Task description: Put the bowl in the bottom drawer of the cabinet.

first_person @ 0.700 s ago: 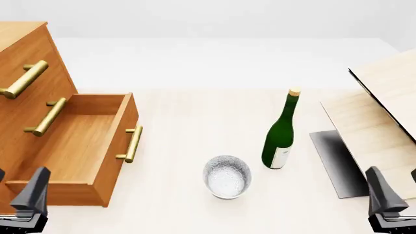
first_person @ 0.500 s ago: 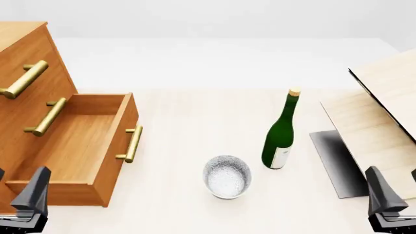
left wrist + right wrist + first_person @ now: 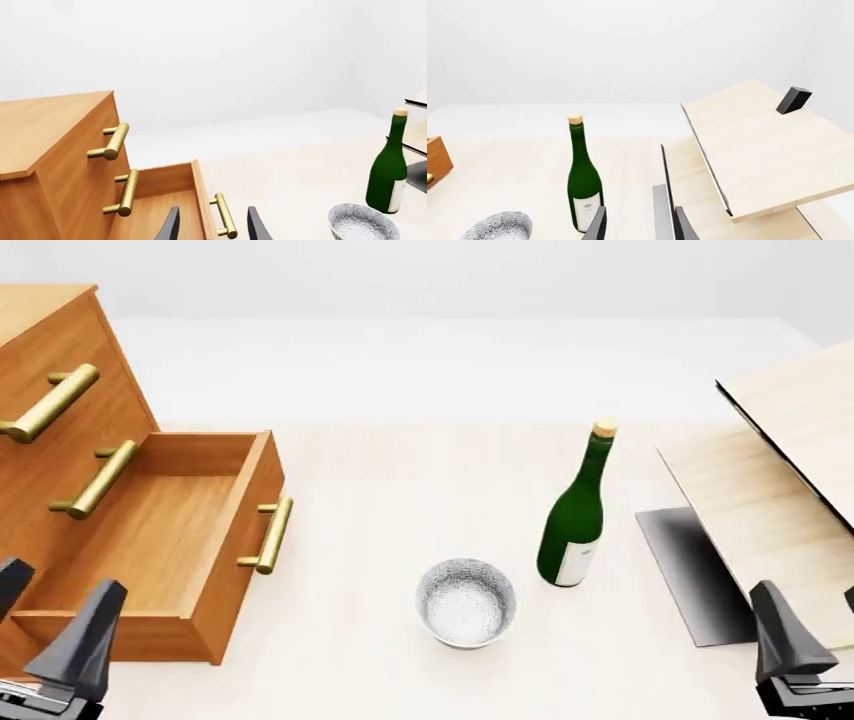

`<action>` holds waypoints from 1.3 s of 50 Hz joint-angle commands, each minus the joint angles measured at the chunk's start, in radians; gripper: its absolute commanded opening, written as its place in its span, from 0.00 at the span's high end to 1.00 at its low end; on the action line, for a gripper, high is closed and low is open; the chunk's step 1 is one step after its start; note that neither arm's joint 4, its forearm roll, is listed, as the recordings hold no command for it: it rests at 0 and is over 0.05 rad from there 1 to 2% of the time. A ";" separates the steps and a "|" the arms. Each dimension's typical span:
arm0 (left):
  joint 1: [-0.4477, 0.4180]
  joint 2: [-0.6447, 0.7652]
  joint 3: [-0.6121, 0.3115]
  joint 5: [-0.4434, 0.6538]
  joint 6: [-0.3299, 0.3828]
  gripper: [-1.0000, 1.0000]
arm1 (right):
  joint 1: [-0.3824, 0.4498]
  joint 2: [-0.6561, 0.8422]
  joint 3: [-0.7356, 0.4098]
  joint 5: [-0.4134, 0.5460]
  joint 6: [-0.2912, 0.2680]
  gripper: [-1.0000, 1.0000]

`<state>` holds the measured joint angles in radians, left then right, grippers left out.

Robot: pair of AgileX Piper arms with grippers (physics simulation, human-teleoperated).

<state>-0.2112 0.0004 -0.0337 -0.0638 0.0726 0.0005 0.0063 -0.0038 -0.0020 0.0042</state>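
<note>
Front view. The table [image 3: 400,455] carries four things. The cabinet [image 3: 54,350] stands at the left edge, its bottom drawer [image 3: 160,540] pulled fully out toward the centre, so that the drawer's open top faces up and its brass handle [image 3: 271,535] points toward the bowl [image 3: 465,602]. The bowl sits upright on the near centre of the table, apart from the drawer front, with bare tabletop between them. A green bottle [image 3: 574,525] stands upright just right of and behind the bowl, not touching it. A pale slanted board [image 3: 787,460] occupies the right edge, well apart from the bowl.

The bowl is small, round and white with fine grey speckles inside; nothing is seen in it. In the left wrist view it appears as a speckled rim [image 3: 363,223] beside the bottle [image 3: 389,172].

The left gripper [image 3: 47,655] hangs at the near left corner, over the drawer's near end, fingers spread wide and holding nothing. The right gripper [image 3: 827,645] hangs at the near right, beside the board; its fingers stand apart in the right wrist view [image 3: 639,225] and grasp nothing.
</note>
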 commanded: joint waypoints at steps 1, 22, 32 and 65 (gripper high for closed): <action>-0.145 0.000 -0.034 -0.009 0.018 0.00 | 0.000 0.000 0.000 0.000 0.000 0.00; -0.414 0.082 -0.245 0.169 0.111 0.00 | 0.000 -0.001 0.000 0.001 0.000 0.00; -0.497 0.250 -0.321 0.117 0.131 0.00 | 0.000 0.000 0.000 0.000 0.000 0.00; -0.646 0.786 -0.658 0.142 0.076 0.00 | -0.001 0.081 0.001 -0.082 0.000 0.00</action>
<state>-0.8292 0.6356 -0.5985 0.0665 0.1488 -0.0002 0.0830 -0.0032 -0.0793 0.0045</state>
